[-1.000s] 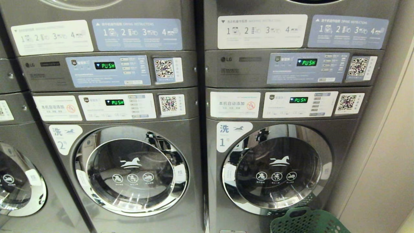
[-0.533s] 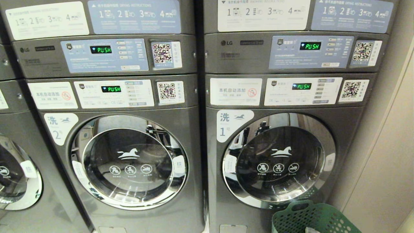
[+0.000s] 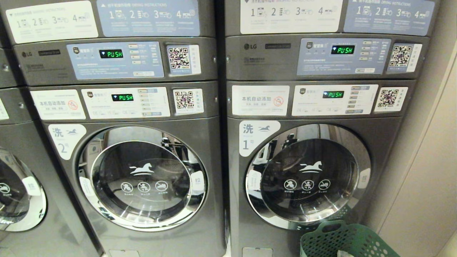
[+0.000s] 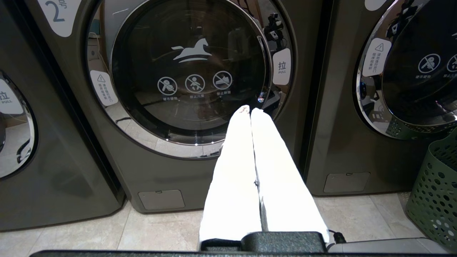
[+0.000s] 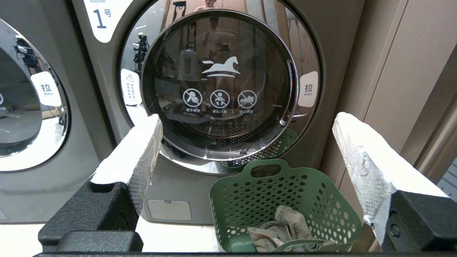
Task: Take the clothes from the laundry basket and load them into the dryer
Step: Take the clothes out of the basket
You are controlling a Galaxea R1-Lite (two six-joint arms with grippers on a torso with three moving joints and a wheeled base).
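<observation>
Right gripper (image 5: 246,150) spread wide and empty, left gripper (image 4: 250,114) pinched shut on nothing — round door (image 5: 221,89) closed, risking clothes (image 5: 285,232) lifted from laundry basket (image 5: 285,200) with nowhere to go.

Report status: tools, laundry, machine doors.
Left tool shut, empty; right tool open, empty. Crumpled grey clothes in green perforated plastic basket. Round glass door of machine 1 closed behind it.
</observation>
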